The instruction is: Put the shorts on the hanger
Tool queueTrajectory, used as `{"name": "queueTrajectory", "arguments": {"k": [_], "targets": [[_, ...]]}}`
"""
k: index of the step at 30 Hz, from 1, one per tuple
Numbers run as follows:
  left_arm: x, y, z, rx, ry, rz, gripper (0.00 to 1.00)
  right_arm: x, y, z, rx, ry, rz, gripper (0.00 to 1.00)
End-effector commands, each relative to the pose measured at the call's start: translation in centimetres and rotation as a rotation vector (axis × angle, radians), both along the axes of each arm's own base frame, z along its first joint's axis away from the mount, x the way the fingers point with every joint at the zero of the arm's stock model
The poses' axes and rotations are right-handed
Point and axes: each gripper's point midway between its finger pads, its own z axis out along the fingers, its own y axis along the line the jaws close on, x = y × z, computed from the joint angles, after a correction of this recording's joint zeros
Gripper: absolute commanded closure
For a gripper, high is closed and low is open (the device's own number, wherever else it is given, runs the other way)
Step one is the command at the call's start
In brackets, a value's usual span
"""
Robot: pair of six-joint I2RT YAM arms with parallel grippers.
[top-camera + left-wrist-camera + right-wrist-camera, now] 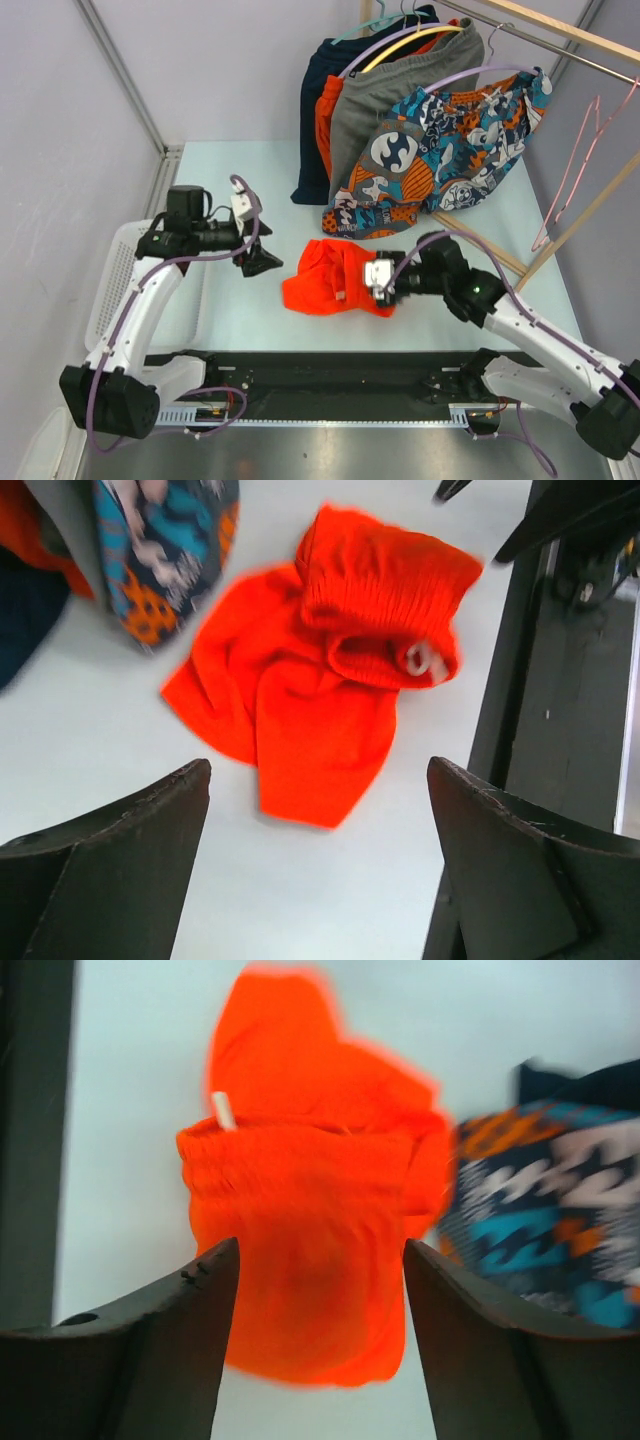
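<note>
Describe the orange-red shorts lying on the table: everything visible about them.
The shorts are plain bright orange-red, of soft, matte-looking fabric, with a gathered waistband and a white drawstring tip poking out. They lie crumpled and folded over themselves in a heap on the pale table, in front of the hanging patterned shorts. The right gripper hovers at one end, jaws open; whether it touches the fabric cannot be told.

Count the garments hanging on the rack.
4: navy one far left, orange one beside it, grey one next, patterned shorts in front; more may be hidden.
</note>
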Motion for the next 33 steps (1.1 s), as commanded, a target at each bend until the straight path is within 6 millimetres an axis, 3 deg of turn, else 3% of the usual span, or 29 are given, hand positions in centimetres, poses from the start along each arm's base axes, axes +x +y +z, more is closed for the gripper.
{"name": "queueTrajectory", "arguments": {"k": [1,3,6,11,12,14,15,18,19,21,26,28,30,33], "targets": [[-1.8,1.1,-4.7,0.136,0.018,-0.073,0.07,-5.2,-5.1,-3.9,-0.222,-0.034,0.144,0.24],[-2.0,1.4,-5.8,0.168,0.009,-0.084,0.07,-6.3,-5.8,-3.9,-0.216,0.016,0.12,0.2],[-2.1,1.2,-6.8,0.194,0.001,-0.103,0.07,-5.4,-5.4,-2.1,-0.15,-0.011,0.057,0.16],[-2.3,0.2,-8.8,0.242,0.004,-0.142,0.08,-3.4,-1.8,0.1,-0.053,0.076,0.027,0.18],[-2.4,0.0,-8.9,0.237,0.01,-0.143,0.08,-3.2,-0.9,-1.4,-0.096,0.125,0.052,0.18],[-2.1,-0.4,-8.7,0.211,0.029,-0.132,0.08,-3.1,0.2,-1.2,-0.113,0.12,0.113,0.18],[-2.1,-0.5,-8.7,0.206,0.044,-0.133,0.08,-2.7,0.8,-2.4,-0.148,0.15,0.128,0.16],[-2.1,-0.7,-8.5,0.193,0.061,-0.122,0.09,-1.9,1.8,-2.7,-0.188,0.141,0.184,0.11],[-2.1,-0.7,-8.3,0.19,0.055,-0.119,0.09,-1.7,2.2,-4.0,-0.22,0.176,0.201,0.1],[-2.1,-0.7,-8.2,0.183,0.059,-0.105,0.09,-2.1,2.3,-4.9,-0.256,0.21,0.25,0.09],[-2.4,-0.7,-7.9,0.163,0.066,-0.08,0.09,-0.7,3.0,-7.9,-0.317,0.311,0.275,0.05],[-2.6,-0.7,-8.0,0.156,0.076,-0.075,0.09,-0.2,3.4,-7.7,-0.309,0.33,0.281,0.05],[-2.7,-0.7,-7.8,0.154,0.068,-0.069,0.09,-0.2,3.0,-9.0,-0.348,0.399,0.281,0.07],[-2.8,-0.6,-7.9,0.153,0.068,-0.064,0.09,-0.5,2.1,-9.8,-0.395,0.48,0.282,0.23]]}}
